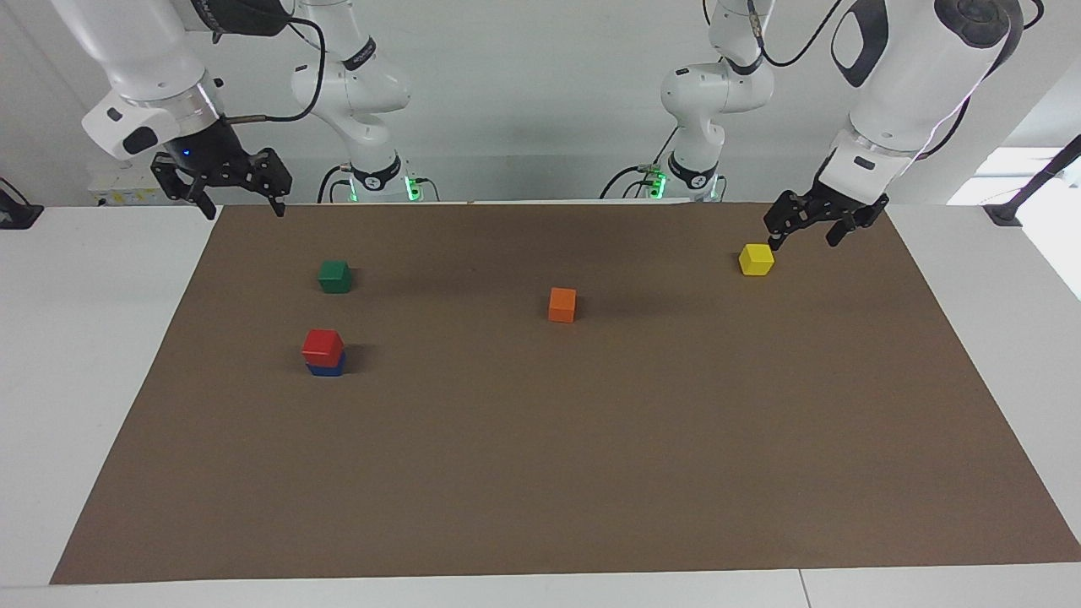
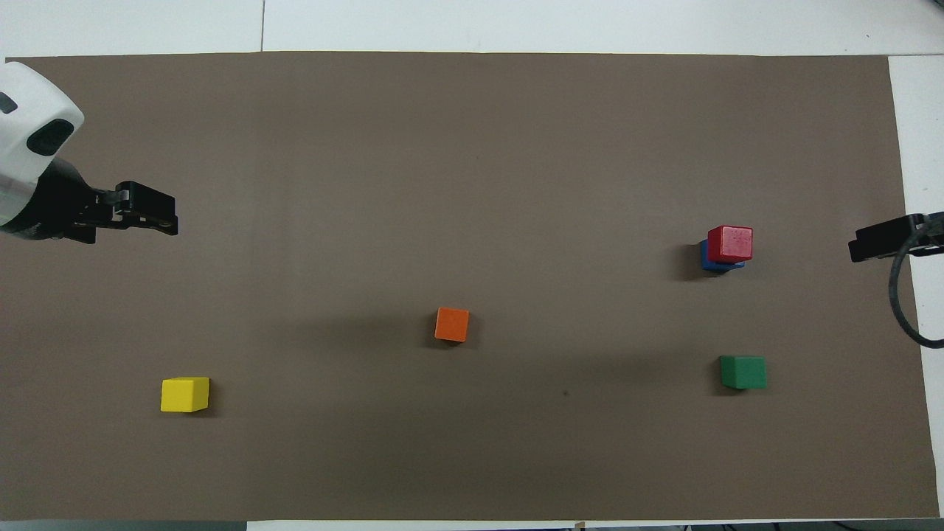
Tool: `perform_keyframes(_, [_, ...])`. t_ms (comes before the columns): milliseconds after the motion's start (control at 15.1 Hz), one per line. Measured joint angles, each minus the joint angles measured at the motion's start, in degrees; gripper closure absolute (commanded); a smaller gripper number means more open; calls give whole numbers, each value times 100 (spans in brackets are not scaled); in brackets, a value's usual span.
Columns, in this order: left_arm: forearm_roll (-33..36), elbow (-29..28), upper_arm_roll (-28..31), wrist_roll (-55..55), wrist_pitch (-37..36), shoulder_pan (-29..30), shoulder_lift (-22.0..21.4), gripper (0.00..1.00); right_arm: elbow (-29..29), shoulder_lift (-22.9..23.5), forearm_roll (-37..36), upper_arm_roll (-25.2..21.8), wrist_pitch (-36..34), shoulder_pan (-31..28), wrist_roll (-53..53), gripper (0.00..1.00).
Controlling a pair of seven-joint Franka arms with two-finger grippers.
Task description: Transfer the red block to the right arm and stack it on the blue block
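As I tally the brown mat: red block resting on the blue block, farther from the robots than the green block. Right gripper raised over the mat's side edge, fingers spread, empty. Left gripper waits above the mat beside the yellow block, spread, empty.
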Motion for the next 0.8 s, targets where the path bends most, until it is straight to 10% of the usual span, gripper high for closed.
perform_keyframes(797, [0, 0, 0, 0, 0, 0, 0, 0, 11, -95, 8, -83, -278, -47, 0, 0])
